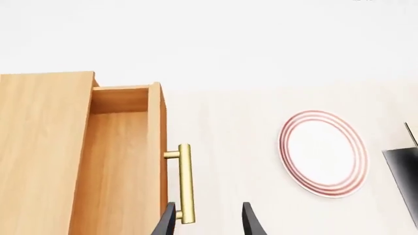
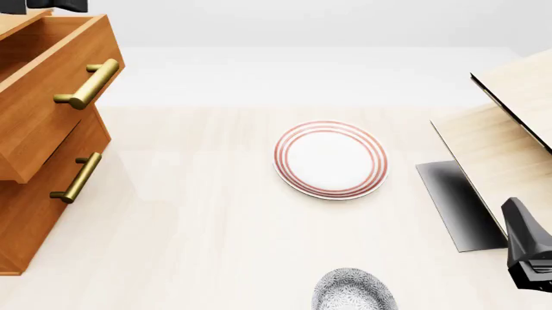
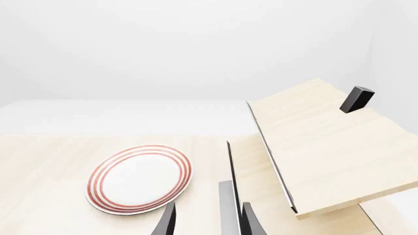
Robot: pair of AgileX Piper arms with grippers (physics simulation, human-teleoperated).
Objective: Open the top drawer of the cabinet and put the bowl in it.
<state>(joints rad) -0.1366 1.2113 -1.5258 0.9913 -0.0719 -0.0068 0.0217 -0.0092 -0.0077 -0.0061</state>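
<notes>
The orange-brown cabinet (image 2: 26,219) stands at the table's left. Its top drawer (image 2: 48,97) is pulled out, its inside (image 1: 121,161) showing nothing in it and its brass handle (image 1: 185,182) free. My left gripper (image 1: 209,223) is open above the drawer front, one fingertip (image 1: 167,220) beside the handle's end without gripping it. The speckled bowl (image 2: 353,294) sits at the near edge of the front view, partly cut off. In its own wrist view my right gripper (image 3: 209,223) is open with nothing between its fingers. The right arm (image 2: 528,252) is well to the right of the bowl.
A flat white plate with red rings (image 2: 330,159) lies mid-table, beyond the bowl. A pale wood structure (image 2: 518,129) with slanted boards and a dark grey base (image 2: 457,203) fills the right side. The second drawer, below the top one, (image 2: 61,187) is shut.
</notes>
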